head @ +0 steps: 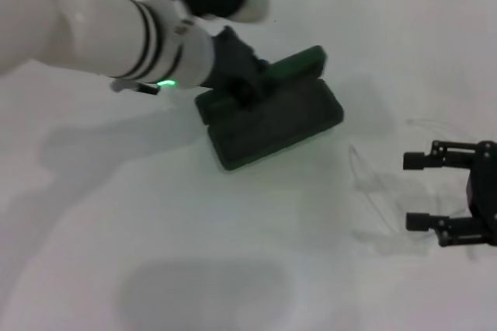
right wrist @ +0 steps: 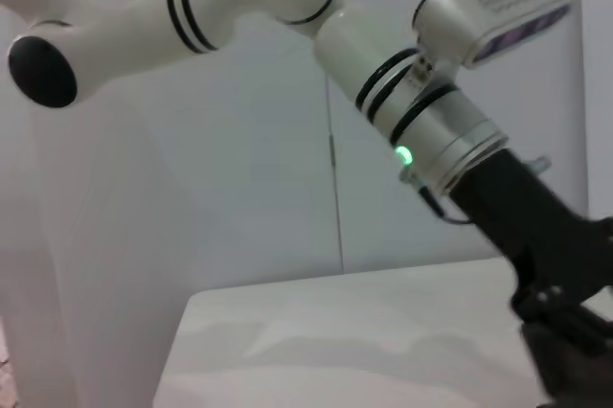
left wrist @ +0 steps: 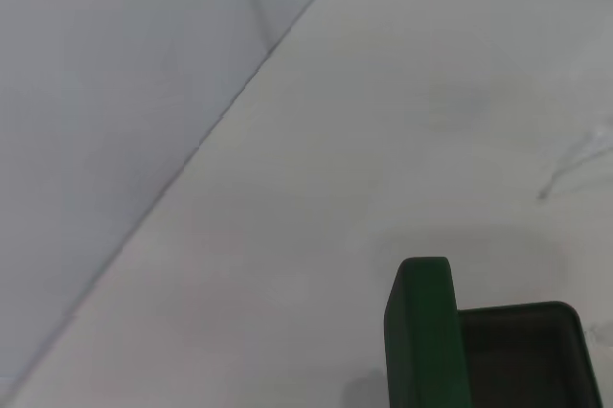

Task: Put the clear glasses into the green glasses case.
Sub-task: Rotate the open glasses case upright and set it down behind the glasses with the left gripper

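Note:
The green glasses case (head: 273, 123) is held open above the white table, dark inside, its lid (head: 299, 64) raised along the far side. My left gripper (head: 242, 76) grips the case near the middle of its back side, touching it where lid and base meet. The left wrist view shows the lid's edge (left wrist: 420, 331) and the dark interior (left wrist: 522, 360). The clear glasses (head: 371, 183) lie faint on the table right of the case, also dimly seen as the glasses (left wrist: 575, 161). My right gripper (head: 419, 191) rests open just right of the glasses, fingers pointing at them, nothing between them.
The right wrist view looks across the table at my left arm (right wrist: 421, 111) and its black gripper (right wrist: 560, 274) over the case. A wall (left wrist: 115, 92) runs along the table's far edge. Bare white tabletop (head: 194, 269) lies in front of the case.

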### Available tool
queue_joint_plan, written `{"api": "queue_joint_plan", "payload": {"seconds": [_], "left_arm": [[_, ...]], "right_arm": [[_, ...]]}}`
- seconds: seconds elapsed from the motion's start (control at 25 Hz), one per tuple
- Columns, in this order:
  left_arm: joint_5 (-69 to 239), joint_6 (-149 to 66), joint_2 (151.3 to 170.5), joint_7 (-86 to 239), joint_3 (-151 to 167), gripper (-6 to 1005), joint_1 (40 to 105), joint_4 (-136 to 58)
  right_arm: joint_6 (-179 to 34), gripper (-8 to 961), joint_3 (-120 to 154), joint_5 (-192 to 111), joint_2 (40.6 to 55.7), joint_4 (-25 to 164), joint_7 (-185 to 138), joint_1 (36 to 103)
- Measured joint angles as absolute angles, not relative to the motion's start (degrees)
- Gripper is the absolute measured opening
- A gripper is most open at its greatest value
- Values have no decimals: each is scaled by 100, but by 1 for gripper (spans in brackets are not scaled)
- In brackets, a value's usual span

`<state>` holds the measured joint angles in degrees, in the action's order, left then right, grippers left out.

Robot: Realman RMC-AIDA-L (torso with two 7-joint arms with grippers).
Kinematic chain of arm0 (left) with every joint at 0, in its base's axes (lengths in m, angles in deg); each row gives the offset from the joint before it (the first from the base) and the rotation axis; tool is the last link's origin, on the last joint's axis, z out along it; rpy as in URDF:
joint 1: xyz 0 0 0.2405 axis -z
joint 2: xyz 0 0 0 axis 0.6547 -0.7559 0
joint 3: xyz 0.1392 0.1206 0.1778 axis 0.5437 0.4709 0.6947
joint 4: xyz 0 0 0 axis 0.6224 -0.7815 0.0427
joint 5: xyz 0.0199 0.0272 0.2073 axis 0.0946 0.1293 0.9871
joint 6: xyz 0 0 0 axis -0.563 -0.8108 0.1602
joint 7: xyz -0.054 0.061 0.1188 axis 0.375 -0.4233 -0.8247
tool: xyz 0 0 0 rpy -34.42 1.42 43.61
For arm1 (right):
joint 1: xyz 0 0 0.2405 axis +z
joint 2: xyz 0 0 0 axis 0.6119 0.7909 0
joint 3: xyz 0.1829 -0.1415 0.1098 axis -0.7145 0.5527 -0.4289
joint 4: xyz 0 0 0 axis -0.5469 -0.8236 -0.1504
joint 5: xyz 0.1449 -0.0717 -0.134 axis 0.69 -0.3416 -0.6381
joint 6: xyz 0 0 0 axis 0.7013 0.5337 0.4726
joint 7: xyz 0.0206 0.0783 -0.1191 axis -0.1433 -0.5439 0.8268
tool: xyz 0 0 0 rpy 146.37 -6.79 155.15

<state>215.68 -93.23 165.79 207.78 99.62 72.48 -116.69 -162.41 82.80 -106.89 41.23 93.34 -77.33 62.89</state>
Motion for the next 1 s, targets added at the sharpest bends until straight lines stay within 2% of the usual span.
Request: {"api": "queue_joint_plan", "payload": {"seconds": [0.4, 0.76, 1.0], "left_arm": [[21755, -9105, 16585, 20592, 10427, 218, 8096, -11052], [21941, -8862, 16597, 20356, 10744, 221, 8558, -10497], [21484, -8903, 16612, 19962, 10817, 223, 8621, -10420]], "right_arm": [[-16600, 752, 8269, -11107, 4161, 9334, -7381, 6120], [-16607, 752, 8293, -11110, 4228, 9332, -7220, 6057], [-16607, 752, 8264, -11165, 4247, 9333, -7208, 6015]]}}
